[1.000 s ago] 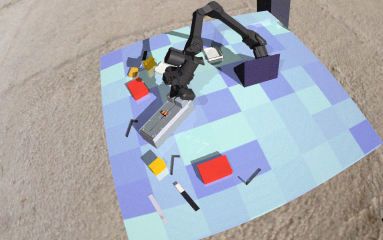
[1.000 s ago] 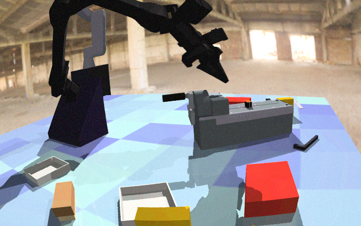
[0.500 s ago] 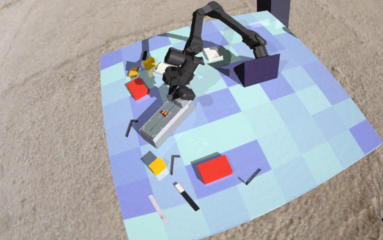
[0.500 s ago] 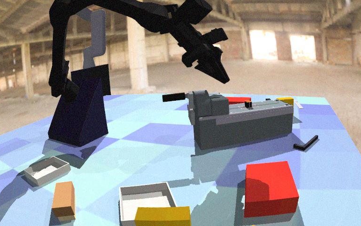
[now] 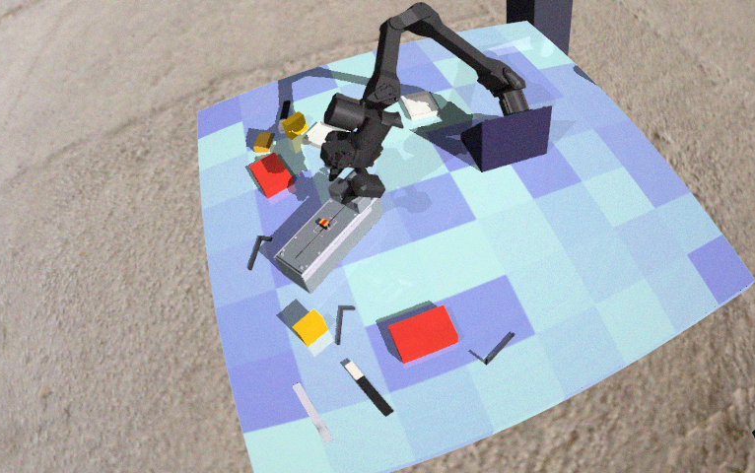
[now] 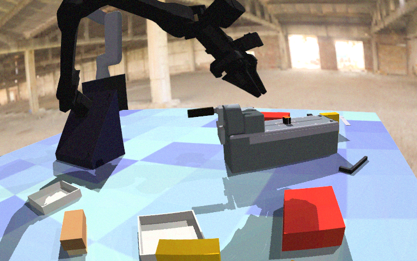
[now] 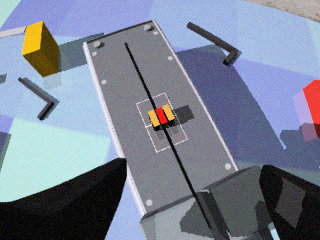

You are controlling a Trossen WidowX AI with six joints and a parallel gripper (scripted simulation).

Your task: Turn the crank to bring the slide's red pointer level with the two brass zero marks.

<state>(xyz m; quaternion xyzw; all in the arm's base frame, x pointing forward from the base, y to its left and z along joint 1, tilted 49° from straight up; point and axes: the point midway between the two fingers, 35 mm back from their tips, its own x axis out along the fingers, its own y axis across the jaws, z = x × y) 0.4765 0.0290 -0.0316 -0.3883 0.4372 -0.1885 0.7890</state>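
The black arm [image 6: 74, 48] is arched high and bent downward, its pincer [image 6: 252, 84] held open, empty and tilted down.

Big old empty warehouse vibe here: concrete columns [image 6: 158, 58], exposed roof beams [image 6: 317, 12], worn brick walls [image 6: 388, 58]. Bright daylight blows out the far doorways [image 6: 304, 51]. The floor [image 5: 77, 234] is dusty, sandy-looking concrete. In the middle sits a counter [image 5: 634, 281] with a glossy checkered top in pale teal and purple-blue squares.
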